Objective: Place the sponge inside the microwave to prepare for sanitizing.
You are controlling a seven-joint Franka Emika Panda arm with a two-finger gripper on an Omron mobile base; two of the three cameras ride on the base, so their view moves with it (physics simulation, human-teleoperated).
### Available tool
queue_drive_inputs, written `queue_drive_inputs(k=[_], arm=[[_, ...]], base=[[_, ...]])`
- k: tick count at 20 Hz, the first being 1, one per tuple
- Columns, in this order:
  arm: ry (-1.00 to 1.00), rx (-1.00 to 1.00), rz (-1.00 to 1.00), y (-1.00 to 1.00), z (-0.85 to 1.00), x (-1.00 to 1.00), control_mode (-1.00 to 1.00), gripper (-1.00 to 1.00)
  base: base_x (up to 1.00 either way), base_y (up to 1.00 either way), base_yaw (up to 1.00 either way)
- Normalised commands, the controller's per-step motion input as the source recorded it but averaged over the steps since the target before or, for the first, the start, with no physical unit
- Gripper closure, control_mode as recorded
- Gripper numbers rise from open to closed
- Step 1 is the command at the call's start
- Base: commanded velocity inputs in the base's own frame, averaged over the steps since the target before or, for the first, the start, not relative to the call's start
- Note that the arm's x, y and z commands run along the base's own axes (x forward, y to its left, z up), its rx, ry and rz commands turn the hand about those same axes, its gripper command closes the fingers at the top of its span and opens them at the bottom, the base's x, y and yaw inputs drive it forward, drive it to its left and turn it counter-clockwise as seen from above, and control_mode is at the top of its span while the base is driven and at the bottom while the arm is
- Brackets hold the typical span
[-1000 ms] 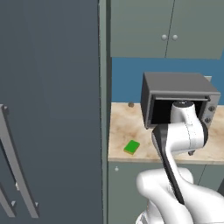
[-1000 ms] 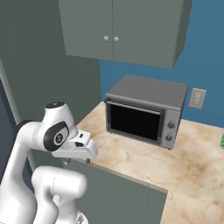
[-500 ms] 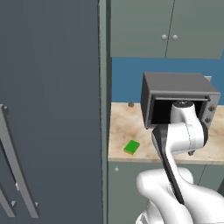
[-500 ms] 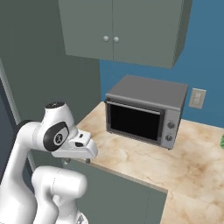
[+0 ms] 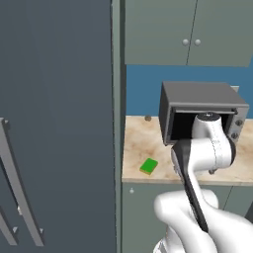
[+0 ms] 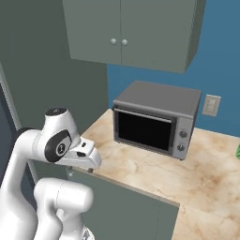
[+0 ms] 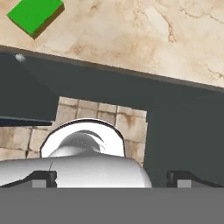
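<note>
The sponge (image 5: 148,166), a small flat bright-green block, lies near the front left corner of the marble counter (image 5: 143,143). In the hand view the sponge (image 7: 35,15) sits at the top left, well away from my gripper (image 7: 111,178). Its two dark fingertips (image 7: 43,176) stand far apart with nothing between them, so it is open. The hand (image 6: 87,158) hangs at the counter's front edge, pointing down over the cabinet front. The microwave is in view.
The microwave, a freestanding grey box, stands at the back of the counter, with a wall outlet (image 6: 211,104) to its right. Grey upper cabinets (image 6: 126,33) hang above. A tall dark panel (image 5: 54,118) walls off the left side.
</note>
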Motion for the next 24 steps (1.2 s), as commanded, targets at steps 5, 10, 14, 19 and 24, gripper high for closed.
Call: queue_drive_inputs(k=[5,10,14,19,24], arm=[[-0.05,0.39,-0.28,0.12,0.39,0.33,-1.00,-1.00],[0.00,0.32,-0.37,0.10,0.29,0.27,-1.00,-1.00],[0.00,0.07,-0.28,0.46,0.25,0.27,-1.00,-1.00],[-0.02,-0.02,-0.16,0.23,-0.02,0.58,-1.00,-1.00],[-0.04,-0.02,-0.13,0.02,-0.10,0.37,-1.00,-1.00]], base=[[0.00,0.00,0.00],[0.00,0.00,0.00],[0.00,0.00,0.00],[0.00,0.00,0.00],[0.00,0.00,0.00]])
